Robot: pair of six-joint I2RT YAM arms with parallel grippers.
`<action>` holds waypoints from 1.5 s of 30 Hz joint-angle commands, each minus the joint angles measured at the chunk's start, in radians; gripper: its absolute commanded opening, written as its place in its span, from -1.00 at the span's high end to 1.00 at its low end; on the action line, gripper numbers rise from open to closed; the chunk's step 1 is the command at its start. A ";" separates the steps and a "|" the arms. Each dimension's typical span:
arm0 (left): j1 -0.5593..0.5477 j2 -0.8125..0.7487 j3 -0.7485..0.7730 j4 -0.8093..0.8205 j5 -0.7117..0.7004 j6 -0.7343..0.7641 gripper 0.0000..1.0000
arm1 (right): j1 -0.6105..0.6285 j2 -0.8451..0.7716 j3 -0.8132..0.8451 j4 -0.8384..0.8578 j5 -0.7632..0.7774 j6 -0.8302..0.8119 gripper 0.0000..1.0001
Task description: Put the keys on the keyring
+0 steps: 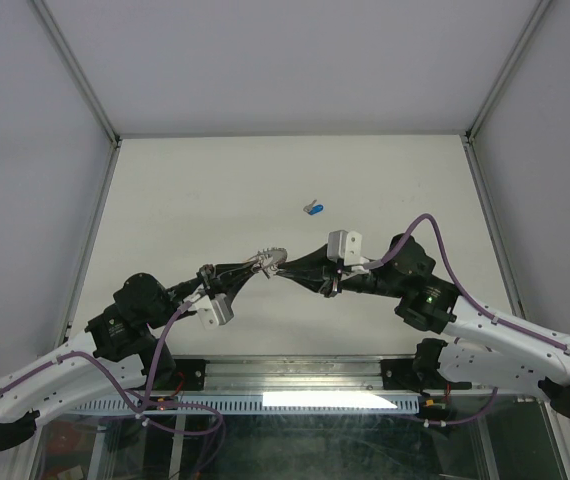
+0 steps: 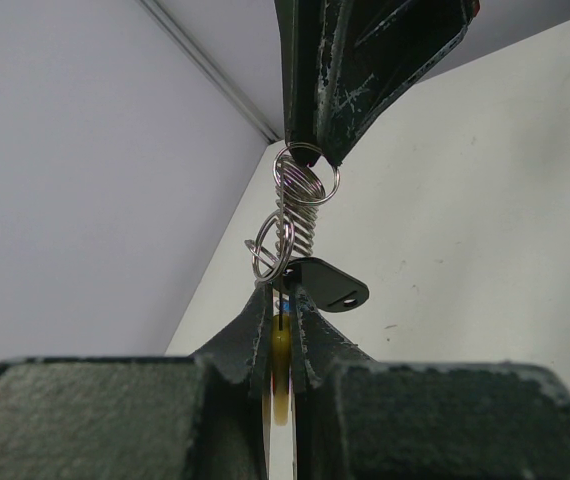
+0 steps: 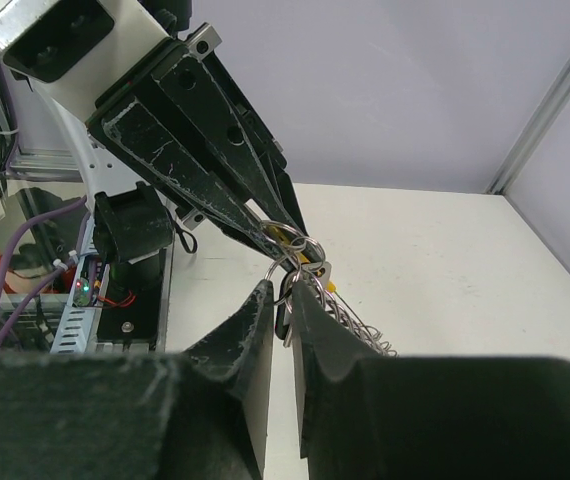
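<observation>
Keyring of silvery coiled wire, yellow-headed key beside it, clamped aloft between left gripper [image 2: 283, 300] and right gripper [image 3: 283, 293], ready for threading; likely next, freeing one to fetch tiny blue-headed silver key [image 1: 313, 208].

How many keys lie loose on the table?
1: the blue key lies on the table, beyond the keyring. Others may be hidden at the keyring itself.

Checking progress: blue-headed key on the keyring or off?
Off. The blue-headed key lies alone on the table, well apart from the keyring.
</observation>
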 commanded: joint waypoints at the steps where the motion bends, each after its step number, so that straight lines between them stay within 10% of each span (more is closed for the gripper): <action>1: 0.006 -0.005 0.018 0.070 0.010 0.006 1.00 | -0.001 -0.013 0.001 0.066 -0.023 0.020 0.72; 45: 0.007 -0.008 0.018 0.058 0.002 0.013 1.00 | -0.001 0.050 0.063 0.012 0.063 0.079 0.73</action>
